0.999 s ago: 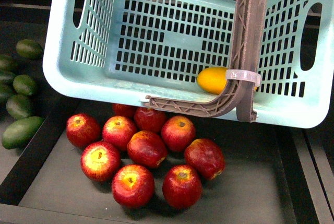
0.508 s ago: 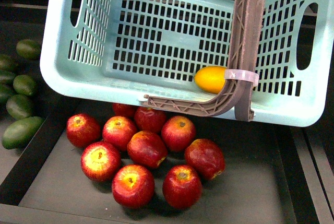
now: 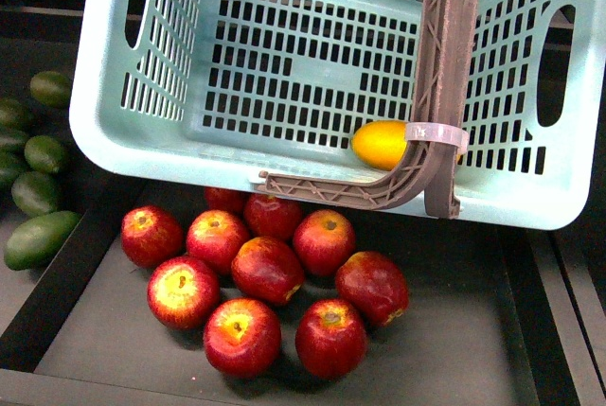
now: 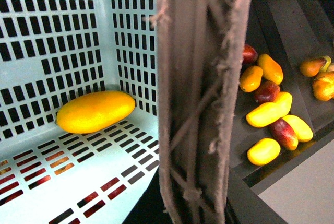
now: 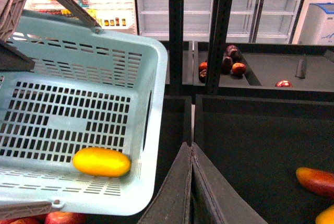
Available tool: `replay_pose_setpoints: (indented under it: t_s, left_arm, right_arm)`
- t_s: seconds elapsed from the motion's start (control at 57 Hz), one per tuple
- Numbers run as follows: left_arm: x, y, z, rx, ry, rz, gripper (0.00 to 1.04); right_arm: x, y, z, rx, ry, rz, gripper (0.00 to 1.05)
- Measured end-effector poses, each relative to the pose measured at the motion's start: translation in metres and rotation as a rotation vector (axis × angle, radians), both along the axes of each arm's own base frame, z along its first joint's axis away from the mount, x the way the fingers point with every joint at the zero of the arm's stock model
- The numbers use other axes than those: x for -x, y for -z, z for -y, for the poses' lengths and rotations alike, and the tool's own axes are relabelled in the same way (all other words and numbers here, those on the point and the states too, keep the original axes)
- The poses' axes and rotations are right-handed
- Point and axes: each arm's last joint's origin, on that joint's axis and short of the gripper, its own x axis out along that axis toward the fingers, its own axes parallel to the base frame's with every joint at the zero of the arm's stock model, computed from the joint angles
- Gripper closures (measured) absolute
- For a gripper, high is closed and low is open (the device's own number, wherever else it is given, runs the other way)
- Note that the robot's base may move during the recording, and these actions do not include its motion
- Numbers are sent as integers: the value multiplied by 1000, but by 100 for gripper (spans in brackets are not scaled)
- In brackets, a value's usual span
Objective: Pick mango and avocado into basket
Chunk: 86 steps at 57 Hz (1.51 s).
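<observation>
The light teal basket (image 3: 284, 8) hangs tilted above the apple bin, held by its brown handle (image 3: 445, 84). My left gripper is shut on the basket's handle (image 4: 198, 104); its fingers are hidden behind it. The yellow-orange mango (image 3: 379, 144) lies on the basket floor by the handle, also seen in the left wrist view (image 4: 95, 111) and right wrist view (image 5: 102, 162). Several dark green avocados (image 3: 36, 192) lie in the bin at the left. My right gripper (image 5: 190, 148) is shut and empty, beside the basket's side wall (image 5: 151, 125).
Several red apples (image 3: 267, 270) fill the dark tray under the basket. A bin of yellow and red-yellow mangoes (image 4: 271, 112) lies beyond the handle. Black bin dividers (image 3: 57, 283) run between trays. Dark fruit (image 5: 232, 59) sits in a far bin before store fridges.
The basket has drifted slightly left and up with the mango inside it. The apples and avocados have not moved.
</observation>
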Motion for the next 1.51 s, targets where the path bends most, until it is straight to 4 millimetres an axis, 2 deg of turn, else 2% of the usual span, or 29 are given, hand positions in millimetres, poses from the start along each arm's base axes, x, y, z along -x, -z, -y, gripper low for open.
replay_pose_setpoints:
  t_s: [0.456, 0.719, 0.947, 1.507]
  left_arm:
    - [0, 0, 0, 0, 0, 0, 96]
    - [0, 0, 0, 0, 0, 0, 96]
    - [2, 0, 2, 0, 12, 0, 96]
    - [0, 0, 0, -3, -5, 3, 96]
  right_arm:
    - [0, 1, 0, 2, 0, -2, 100]
    - [0, 1, 0, 1, 0, -2, 44]
    - [0, 1, 0, 1, 3, -2, 6]
    - [0, 1, 0, 1, 1, -2, 8]
